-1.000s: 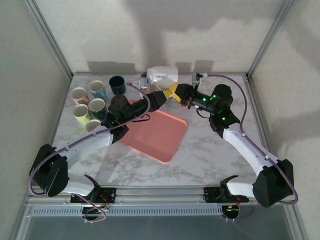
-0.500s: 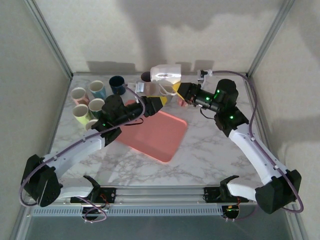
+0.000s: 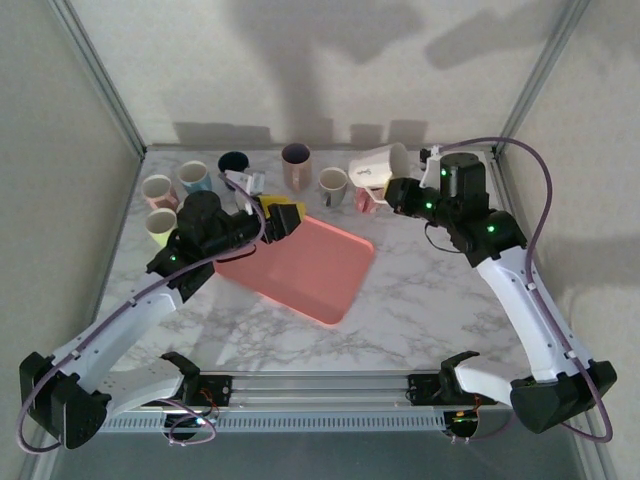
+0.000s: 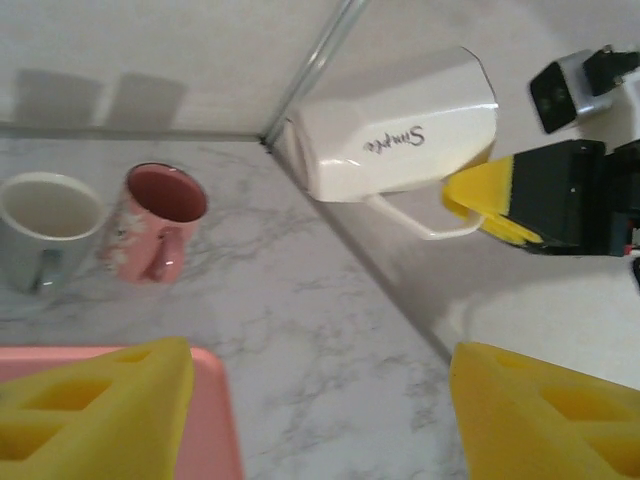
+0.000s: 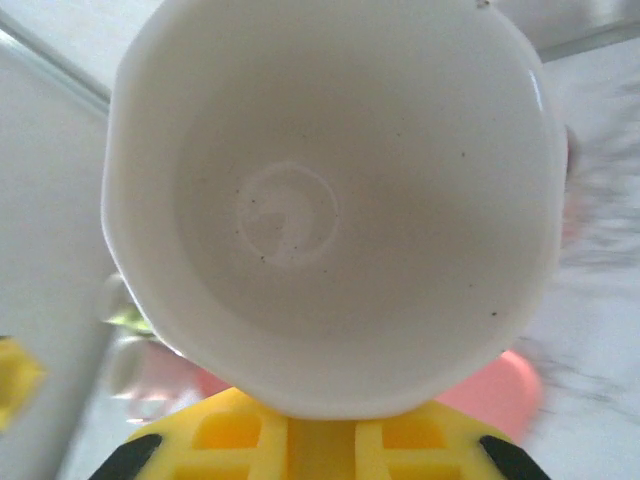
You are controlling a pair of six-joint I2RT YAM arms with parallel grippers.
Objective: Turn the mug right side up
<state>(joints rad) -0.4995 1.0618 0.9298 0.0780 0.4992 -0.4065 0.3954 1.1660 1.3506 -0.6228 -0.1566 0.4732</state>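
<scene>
The white mug (image 3: 378,163) with "Simple" lettering hangs in the air at the back right, lying on its side. My right gripper (image 3: 388,188) is shut on its handle. In the left wrist view the mug (image 4: 395,150) lies sideways, with the right gripper's yellow finger (image 4: 480,195) at the handle. The right wrist view looks straight into the mug's empty inside (image 5: 330,200), above the gripper's own yellow fingers (image 5: 320,440). My left gripper (image 3: 280,215) is open and empty over the far left corner of the pink tray (image 3: 310,275), well apart from the mug. Its pads (image 4: 110,400) frame bare marble.
Several upright mugs cluster at the back left (image 3: 194,178). A brown mug (image 3: 296,160), a grey mug (image 3: 332,183) and a pink mug (image 3: 365,200) stand along the back, the pink one just below the held mug. The metal frame post (image 3: 540,70) rises at the back right.
My left gripper has let go of the white mug, opened and drawn back to the left. The right arm has carried the mug to the right and turned it.
</scene>
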